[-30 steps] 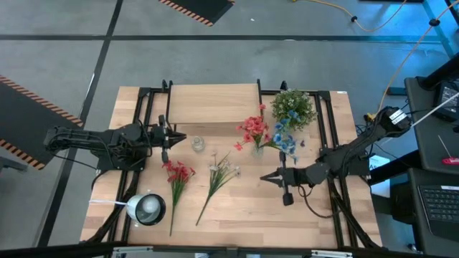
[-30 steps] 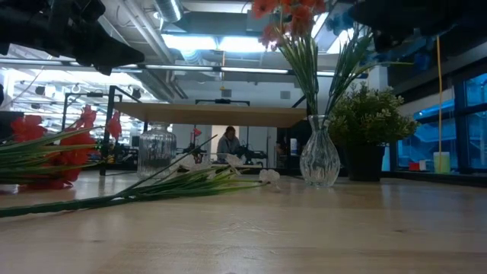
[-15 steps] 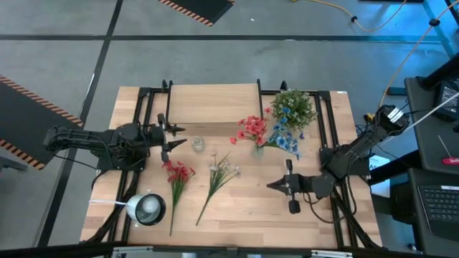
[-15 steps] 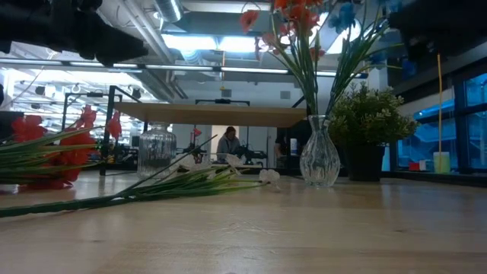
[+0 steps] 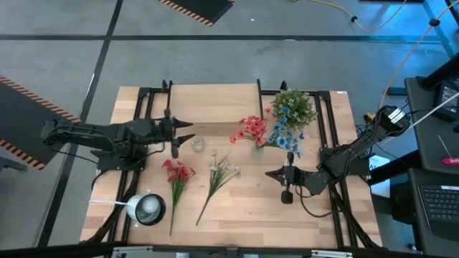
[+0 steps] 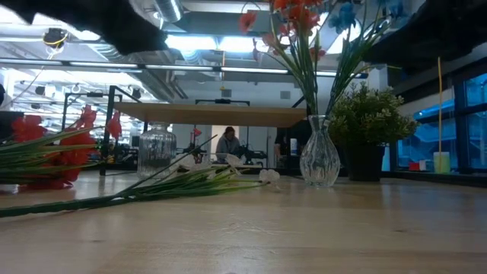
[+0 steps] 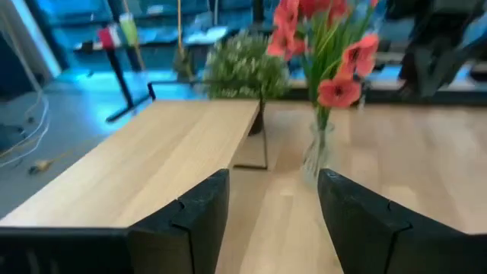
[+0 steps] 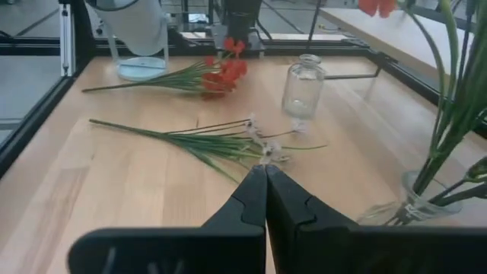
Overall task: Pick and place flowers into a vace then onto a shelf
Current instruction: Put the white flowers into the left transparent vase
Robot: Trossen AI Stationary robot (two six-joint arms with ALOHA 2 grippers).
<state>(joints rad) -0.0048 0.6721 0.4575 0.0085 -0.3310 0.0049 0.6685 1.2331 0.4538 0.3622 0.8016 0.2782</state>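
A clear glass vase stands upright on the table, right of the middle, and holds one red sprig and the blue sprig. The other red sprig and the whitish sprig lie flat on the tabletop. The light-wood shelf stands at the far edge. My left gripper is open above the table, left of the vase and at the shelf's near side. My right gripper is shut, on the near side of the vase, and touches nothing.
A small empty glass jar stands between my left gripper and the vase. A bushy potted plant sits at the far right. A round white lamp-like object is near the left front corner. A person shows far behind in the low view.
My left gripper has reached a little toward the table's right, toward the jar and vase. My right gripper swung toward the near edge and came back beside the vase. The sprigs in the vase have shifted, and the red blooms now lean more to the left.
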